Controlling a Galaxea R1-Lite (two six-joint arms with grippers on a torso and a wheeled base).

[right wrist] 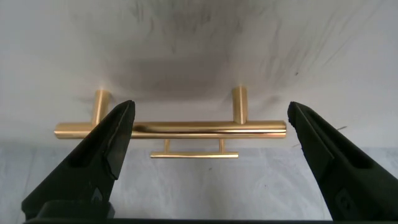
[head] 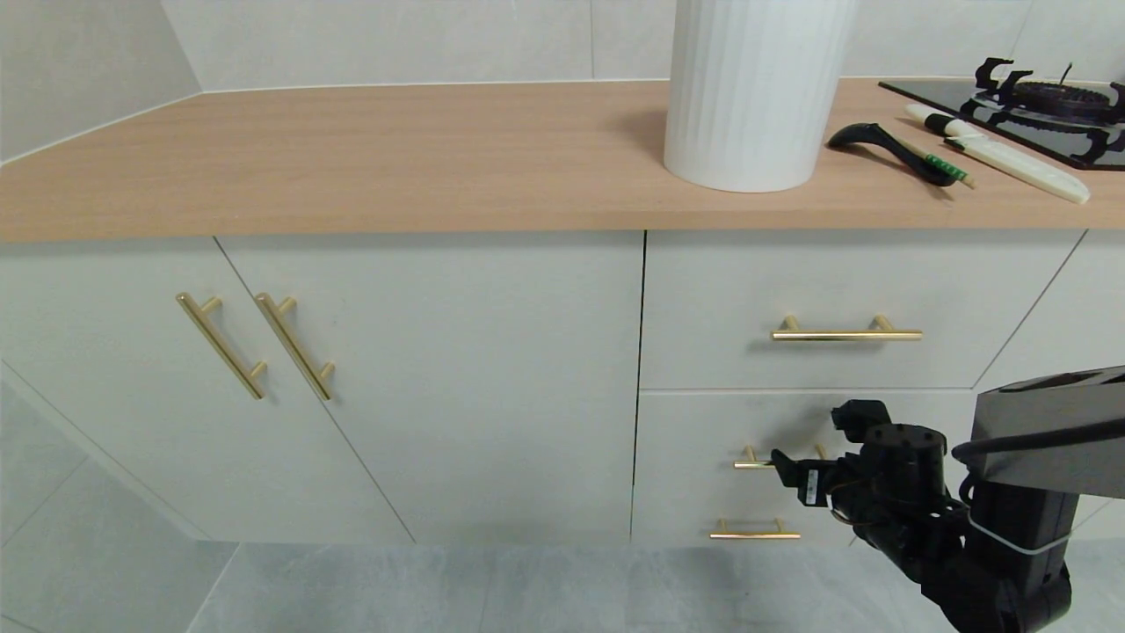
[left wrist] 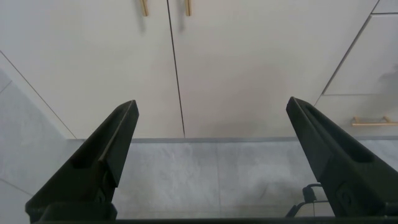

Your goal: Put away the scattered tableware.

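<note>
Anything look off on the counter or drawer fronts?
Three utensils lie loose and askew on the countertop beside the hob: a black-handled tool, a green-banded stick across it, and a white knife along the hob's edge. The drawer front shows dark streaks above its handle, possibly just shadow.

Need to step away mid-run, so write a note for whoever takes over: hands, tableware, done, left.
Right hand: open, empty, facing the middle drawer's gold bar handle, not closed on it.
Left hand: open, empty, low before the white cabinet doors.
Tableware: black curved utensil, thin green-banded stick and long white utensil lie on the wooden counter, right of the white ribbed container.
Done: nothing stowed; drawers shut.
Left: open a drawer, stow all three.
</note>
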